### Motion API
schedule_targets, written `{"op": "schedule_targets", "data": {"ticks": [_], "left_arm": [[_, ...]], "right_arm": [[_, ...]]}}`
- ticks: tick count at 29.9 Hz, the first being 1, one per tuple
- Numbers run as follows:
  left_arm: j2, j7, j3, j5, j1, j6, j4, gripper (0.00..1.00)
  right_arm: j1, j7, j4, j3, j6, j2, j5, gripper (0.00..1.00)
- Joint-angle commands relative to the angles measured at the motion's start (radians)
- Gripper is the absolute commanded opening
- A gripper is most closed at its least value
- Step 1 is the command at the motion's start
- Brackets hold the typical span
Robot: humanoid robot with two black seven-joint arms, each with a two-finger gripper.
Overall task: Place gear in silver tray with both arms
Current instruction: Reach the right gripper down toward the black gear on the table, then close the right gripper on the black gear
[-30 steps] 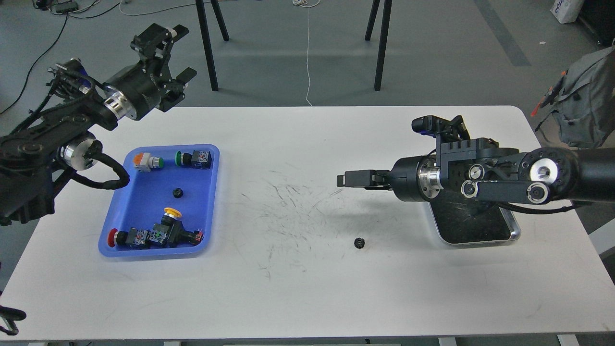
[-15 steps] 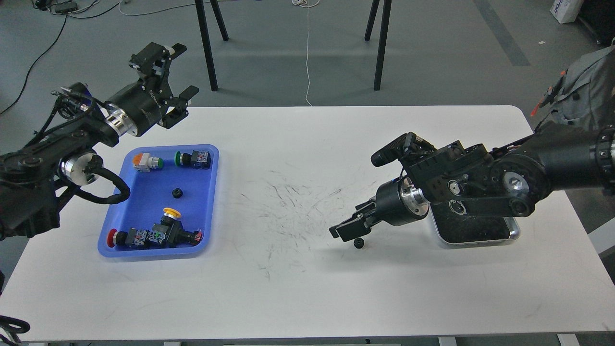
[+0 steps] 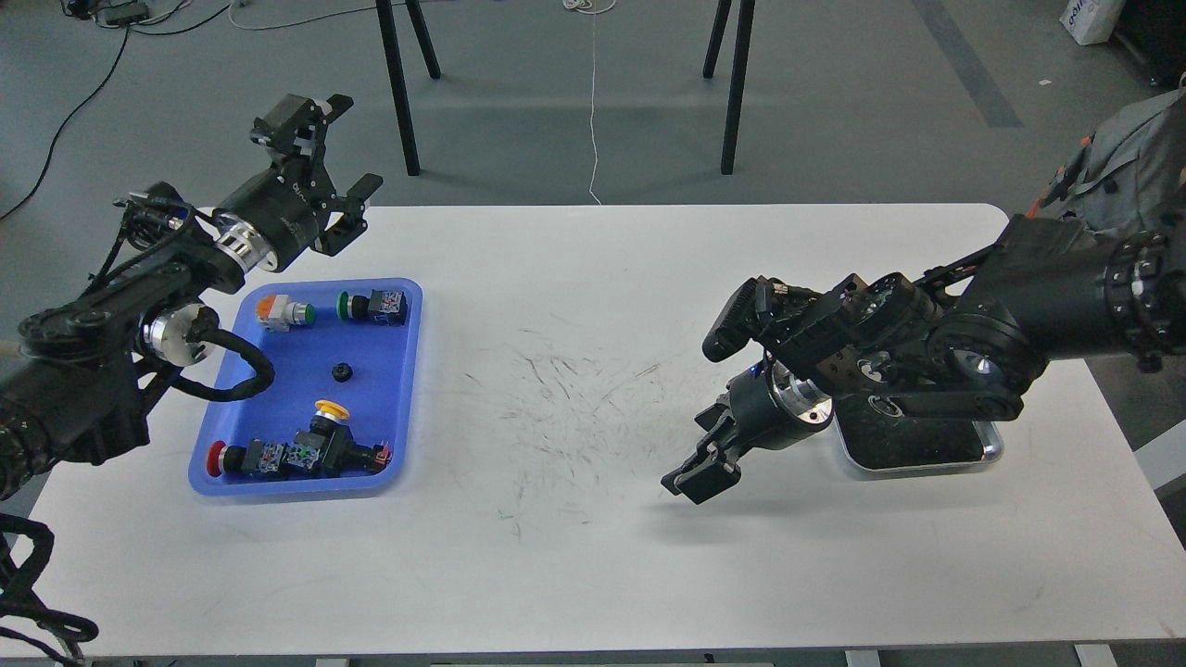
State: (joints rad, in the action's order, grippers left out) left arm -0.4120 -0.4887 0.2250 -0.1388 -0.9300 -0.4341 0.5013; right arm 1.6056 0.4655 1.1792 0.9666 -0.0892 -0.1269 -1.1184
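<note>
My right gripper (image 3: 695,480) is low above the table surface in the middle right, over the spot where a small black gear lay; that gear is now hidden under its fingers. The fingers look dark and overlap, so I cannot tell if they are open or shut. The silver tray (image 3: 990,452) lies just right of it, mostly covered by my right arm. A second small black gear (image 3: 343,372) sits in the blue plastic tray (image 3: 408,389) at the left. My left gripper (image 3: 341,148) is open and empty, raised beyond the blue tray's far edge.
The blue tray also holds several push-button switches with orange, green, yellow and red caps (image 3: 306,452). The table's far edge runs behind both arms, with black stand legs (image 3: 400,93) on the floor beyond. A grey backpack (image 3: 1126,157) sits at the far right.
My right gripper swung down to just above the gear's spot and now covers it. My left arm shifted slightly, its gripper still open and raised.
</note>
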Motion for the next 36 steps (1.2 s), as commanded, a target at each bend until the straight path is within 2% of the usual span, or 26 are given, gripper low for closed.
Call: {"op": "schedule_targets", "data": {"ticks": [1,10,20,23,25,27,36], "left_arm": [[0.001,0.0,0.046,0.002,0.01,-0.009,0.0,1.0],[0.001,0.0,0.054,0.002,0.014,-0.015,-0.001,1.0],[0.001,0.0,0.054,0.004,0.014,-0.017,-0.004,1.0],[0.001,0.0,0.054,0.002,0.014,-0.017,-0.006,1.0],[0.001,0.0,0.054,0.004,0.016,-0.015,-0.006,1.0],[0.001,0.0,0.054,0.004,0.017,-0.015,-0.006,1.0],[0.002,0.0,0.056,0.008,0.017,-0.018,-0.006,1.0]], "right_arm": [[-0.018,0.001,-0.032,0.008,0.003,0.027,-0.008,0.93],[-0.019,0.023,-0.072,0.067,0.003,0.11,-0.018,0.86],[-0.026,0.023,-0.09,0.084,0.002,0.127,-0.02,0.82],[-0.027,0.023,-0.092,0.101,0.002,0.127,-0.035,0.76],[-0.027,0.023,-0.093,0.103,0.002,0.127,-0.035,0.67],[-0.029,0.023,-0.096,0.103,-0.001,0.127,-0.034,0.63],[-0.047,0.023,-0.135,0.103,-0.001,0.127,-0.034,0.61]]}}
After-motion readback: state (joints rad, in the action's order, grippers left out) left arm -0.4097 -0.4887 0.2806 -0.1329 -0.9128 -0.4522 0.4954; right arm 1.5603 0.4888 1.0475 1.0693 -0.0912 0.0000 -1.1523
